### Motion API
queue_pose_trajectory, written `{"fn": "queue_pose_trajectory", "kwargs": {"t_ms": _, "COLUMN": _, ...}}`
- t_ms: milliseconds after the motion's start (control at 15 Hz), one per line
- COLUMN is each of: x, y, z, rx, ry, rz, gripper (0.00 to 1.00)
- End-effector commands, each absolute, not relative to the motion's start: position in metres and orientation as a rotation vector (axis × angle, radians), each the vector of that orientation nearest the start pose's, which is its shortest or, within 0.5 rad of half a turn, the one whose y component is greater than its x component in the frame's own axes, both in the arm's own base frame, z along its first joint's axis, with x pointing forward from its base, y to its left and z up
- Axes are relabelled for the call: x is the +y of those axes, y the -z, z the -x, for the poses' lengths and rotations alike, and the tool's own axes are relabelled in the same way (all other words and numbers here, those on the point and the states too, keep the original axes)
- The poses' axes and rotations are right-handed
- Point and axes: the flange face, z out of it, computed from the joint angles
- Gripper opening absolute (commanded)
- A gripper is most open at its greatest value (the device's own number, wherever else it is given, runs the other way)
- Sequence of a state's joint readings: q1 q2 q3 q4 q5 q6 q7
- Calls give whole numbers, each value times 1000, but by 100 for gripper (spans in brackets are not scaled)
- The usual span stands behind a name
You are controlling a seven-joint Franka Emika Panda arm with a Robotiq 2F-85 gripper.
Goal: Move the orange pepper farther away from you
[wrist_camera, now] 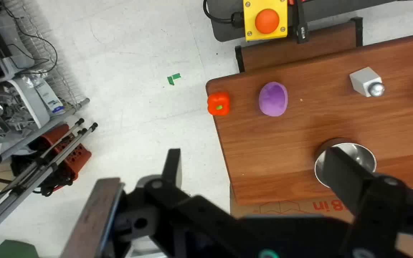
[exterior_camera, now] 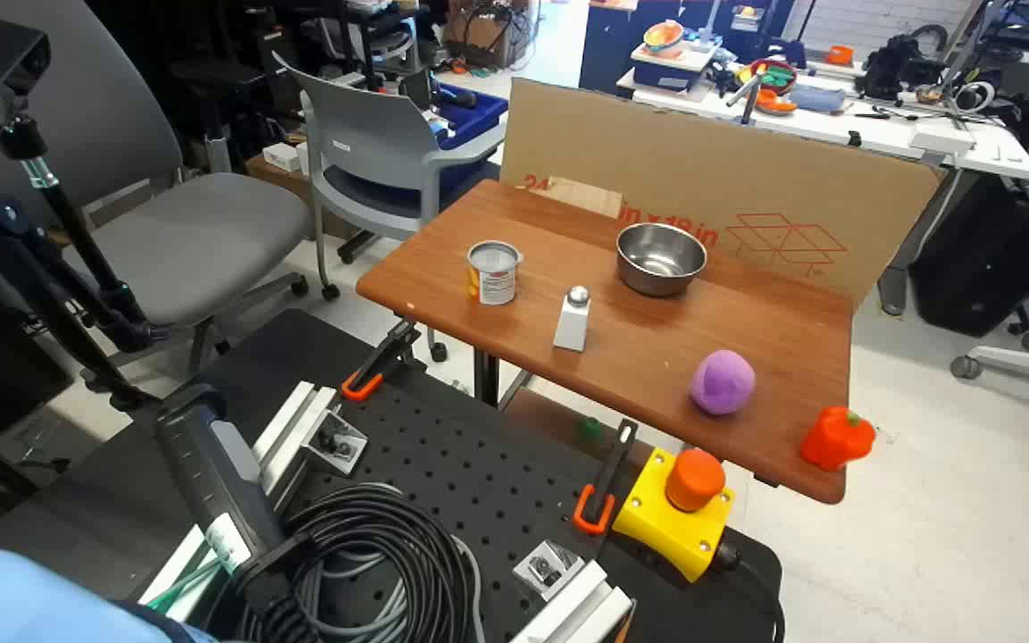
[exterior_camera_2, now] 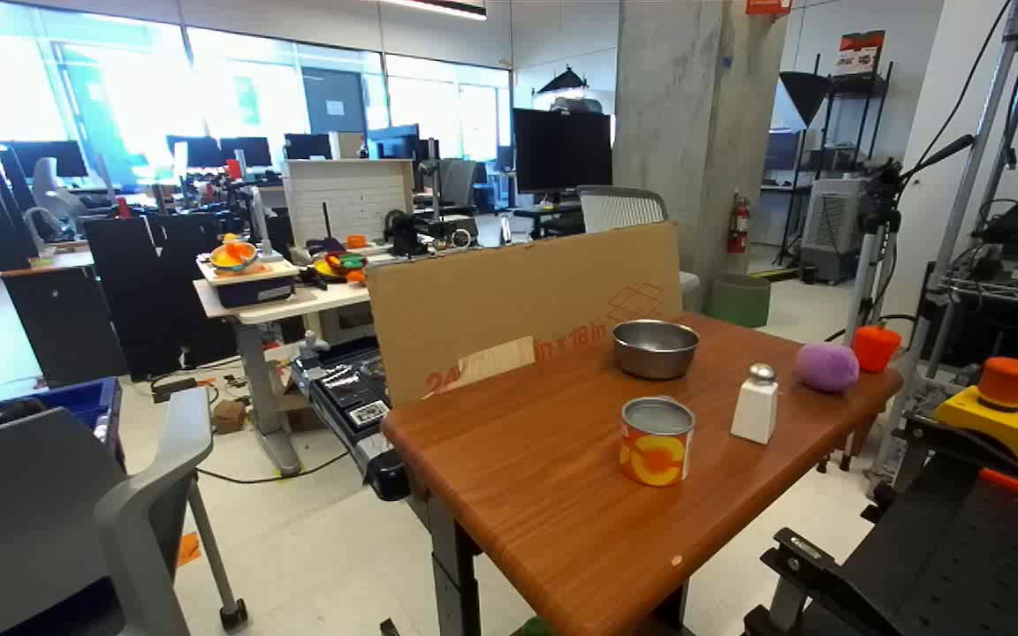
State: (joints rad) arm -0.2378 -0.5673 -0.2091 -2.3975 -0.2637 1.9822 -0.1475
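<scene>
Brown tabletop (wrist_camera: 274, 161), orange pepper (wrist_camera: 218, 104) at its corner, well away from the wide-apart jaws.

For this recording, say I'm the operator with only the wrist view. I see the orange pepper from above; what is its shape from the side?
Observer: In an exterior view, the orange pepper is broad at the top and narrows toward its base.
Operator: Is the printed cardboard lying flat?
Observer: No; in both exterior views it stands up along a long edge of the table.
Operator: What stands on the table, cut off at my right edge?
Observer: A can; in an exterior view its label shows what looks like a round yellow-and-orange fruit.
</scene>
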Motion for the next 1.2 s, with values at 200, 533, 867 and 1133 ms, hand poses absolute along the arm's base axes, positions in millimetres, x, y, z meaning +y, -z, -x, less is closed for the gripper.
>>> {"fn": "queue_pose_trajectory", "kwargs": {"t_ms": 200, "x": -196, "y": -529, "z": -349, "rx": 310, "ry": 169, "rz": 3295, "gripper": 100}}
{"fn": "queue_pose_trajectory", "kwargs": {"t_ms": 533, "x": -196, "y": -529, "z": -349, "rx": 310, "ry": 169, "rz": 3295, "gripper": 100}}
{"fn": "queue_pose_trajectory", "kwargs": {"t_ms": 867, "x": -197, "y": -506, "z": -356, "rx": 299, "ry": 120, "rz": 3304, "gripper": 100}}
{"fn": "queue_pose_trajectory", "kwargs": {"t_ms": 1133, "x": -216, "y": -463, "z": -372, "rx": 277, "ry": 114, "rz": 3298, "gripper": 100}}
